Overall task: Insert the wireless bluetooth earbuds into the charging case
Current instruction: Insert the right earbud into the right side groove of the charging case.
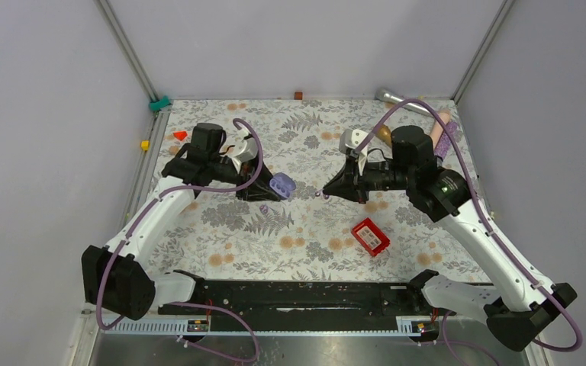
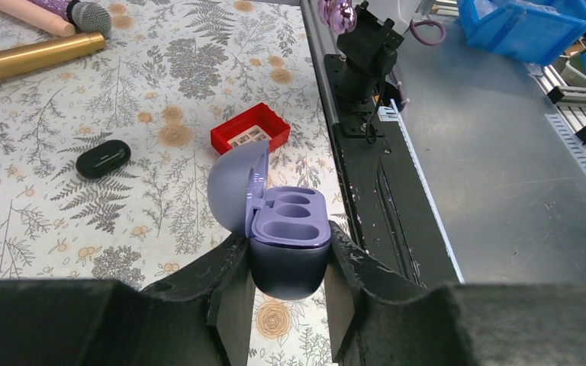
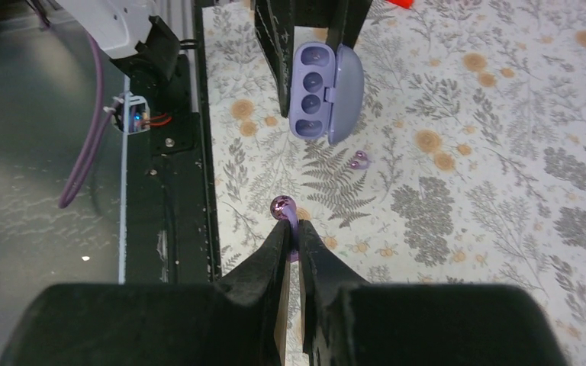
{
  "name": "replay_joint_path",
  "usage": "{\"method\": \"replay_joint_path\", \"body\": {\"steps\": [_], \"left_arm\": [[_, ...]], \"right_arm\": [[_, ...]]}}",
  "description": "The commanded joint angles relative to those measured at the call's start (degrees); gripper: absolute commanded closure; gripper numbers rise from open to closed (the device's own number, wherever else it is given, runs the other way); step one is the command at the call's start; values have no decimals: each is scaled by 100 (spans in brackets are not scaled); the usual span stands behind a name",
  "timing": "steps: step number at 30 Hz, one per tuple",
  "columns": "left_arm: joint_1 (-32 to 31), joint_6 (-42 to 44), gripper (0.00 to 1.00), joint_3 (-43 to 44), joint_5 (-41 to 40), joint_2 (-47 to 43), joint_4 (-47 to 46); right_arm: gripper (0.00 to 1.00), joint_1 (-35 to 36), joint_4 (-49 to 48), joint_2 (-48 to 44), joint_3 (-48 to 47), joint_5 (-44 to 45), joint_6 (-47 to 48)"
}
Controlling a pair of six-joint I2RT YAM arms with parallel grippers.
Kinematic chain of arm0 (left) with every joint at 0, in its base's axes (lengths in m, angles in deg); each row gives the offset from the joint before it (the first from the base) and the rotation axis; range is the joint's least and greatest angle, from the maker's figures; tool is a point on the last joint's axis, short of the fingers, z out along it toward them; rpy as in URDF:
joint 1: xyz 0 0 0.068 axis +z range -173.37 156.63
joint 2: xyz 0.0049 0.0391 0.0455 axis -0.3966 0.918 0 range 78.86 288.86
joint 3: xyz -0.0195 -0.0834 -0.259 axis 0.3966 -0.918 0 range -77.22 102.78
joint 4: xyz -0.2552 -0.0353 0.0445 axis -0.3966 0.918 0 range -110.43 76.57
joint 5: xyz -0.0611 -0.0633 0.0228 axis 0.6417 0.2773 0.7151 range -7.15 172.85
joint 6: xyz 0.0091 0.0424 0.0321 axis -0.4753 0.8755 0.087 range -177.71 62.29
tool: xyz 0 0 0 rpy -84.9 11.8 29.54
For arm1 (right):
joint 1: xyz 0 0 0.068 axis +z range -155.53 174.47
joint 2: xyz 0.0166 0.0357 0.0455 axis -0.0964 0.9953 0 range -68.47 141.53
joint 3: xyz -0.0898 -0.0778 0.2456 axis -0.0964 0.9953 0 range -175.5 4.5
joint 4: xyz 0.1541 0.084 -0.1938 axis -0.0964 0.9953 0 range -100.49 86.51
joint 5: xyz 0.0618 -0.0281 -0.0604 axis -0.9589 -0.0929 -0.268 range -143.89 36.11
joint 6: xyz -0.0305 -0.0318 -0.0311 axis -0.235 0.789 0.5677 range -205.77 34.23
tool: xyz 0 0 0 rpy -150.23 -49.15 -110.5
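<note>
My left gripper [image 2: 290, 267] is shut on the base of a pale purple charging case [image 2: 290, 229] whose lid stands open and whose wells are empty. It also shows in the top view [image 1: 281, 185] and the right wrist view [image 3: 326, 91]. My right gripper [image 3: 291, 231] is shut on a pale purple earbud [image 3: 283, 207], held above the cloth a little right of the case [image 1: 324, 194]. A second purple earbud [image 3: 361, 160] lies on the cloth beside the case [image 1: 264, 208]. A shut black case [image 2: 103, 158] lies on the cloth. The black earbuds are out of view.
A red plastic tray [image 1: 370, 236] lies at front right of the flowered cloth [image 1: 290, 244]. A gold tube [image 2: 30, 59], a microphone [image 2: 84, 14] and a pink roll lie at back right. Small coloured blocks [image 1: 179, 135] sit at back left. A black rail [image 1: 297, 296] runs along the near edge.
</note>
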Motion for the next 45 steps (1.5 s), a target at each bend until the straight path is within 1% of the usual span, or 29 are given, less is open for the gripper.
{"method": "replay_joint_path", "body": {"steps": [1, 6, 13, 24, 33, 37, 39, 45], "left_arm": [[-107, 312, 100, 122, 392, 55, -39], [-220, 304, 100, 143, 272, 127, -25], [-321, 131, 100, 408, -172, 201, -21], [-324, -26, 100, 369, -223, 246, -162], [-322, -47, 100, 357, -230, 290, -162], [-326, -43, 100, 358, -234, 286, -168], [-322, -48, 100, 363, -244, 284, -161], [-322, -52, 100, 355, -251, 273, -167]], "right_arm": [[88, 6, -884, 153, 172, -427, -631], [88, 6, -1659, 406, 434, -265, -1426], [89, 4, -2377, 556, 713, -257, -2085], [89, 3, -2789, 602, 959, -459, -2279], [90, 80, -2896, 724, 1028, -712, -2295], [90, 114, -2894, 780, 1100, -739, -2278], [90, 138, -3089, 829, 1125, -736, -2264], [90, 209, -3194, 948, 1184, -698, -2263]]}}
